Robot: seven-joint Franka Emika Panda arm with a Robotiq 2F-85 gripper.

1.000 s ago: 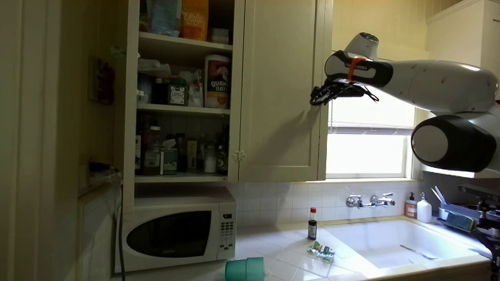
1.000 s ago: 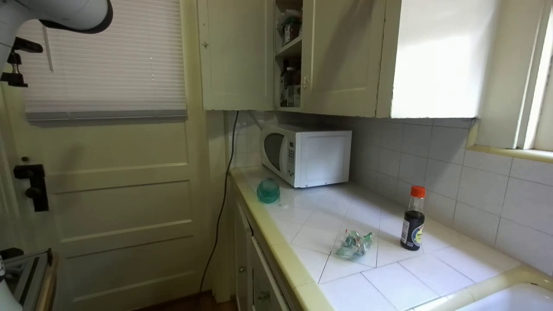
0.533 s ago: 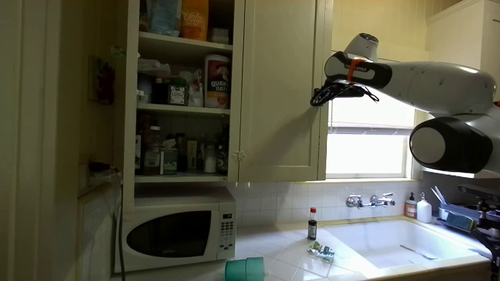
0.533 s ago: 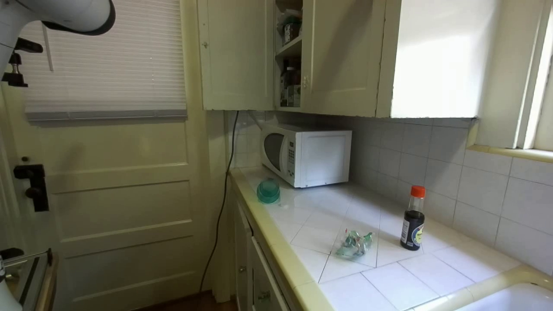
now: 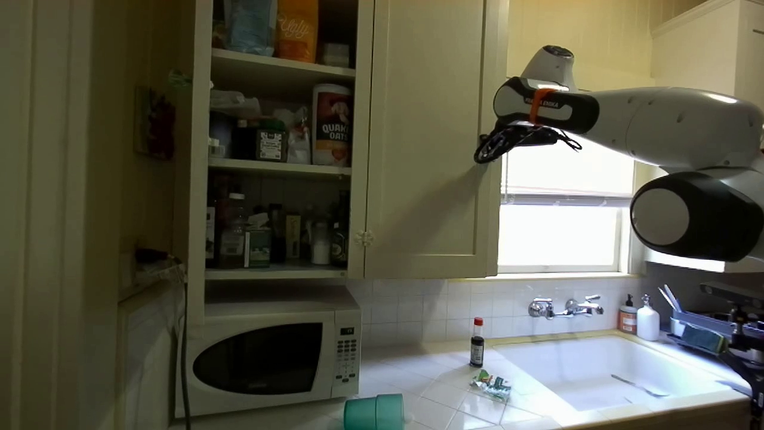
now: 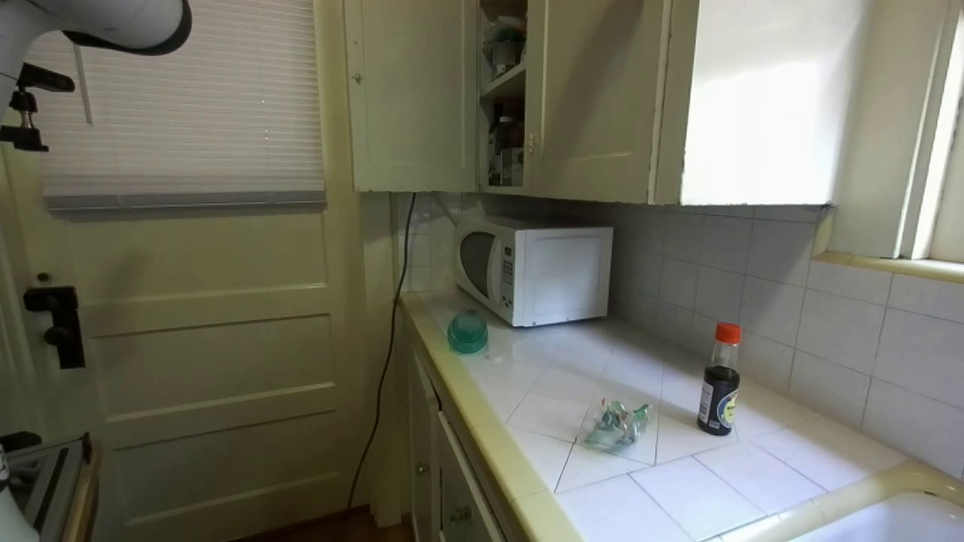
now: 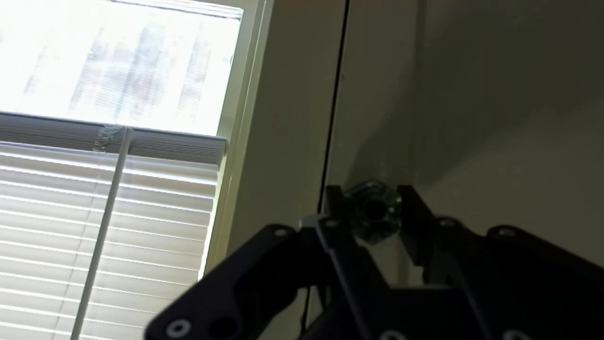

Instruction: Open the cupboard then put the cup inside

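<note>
Although the gripper has hold of a glass knob (jaws drawn in on both sides, no clear slack visible), the opening step looks barely begun. Knob sits on the door of the cupboard, higher than the microwave and to its right as an exterior view shows it. Door judged at most a crack open: a dark seam runs along its knob edge, and whatever lies behind is hidden. The cup lies on its side on the counter, just in front of the microwave, untouched. Done, by my reading: knob gripped. Left: swing the door wide, let go, come down to the front of the microwave, pick up the cup, carry it up above the microwave's level, set it inside.
</note>
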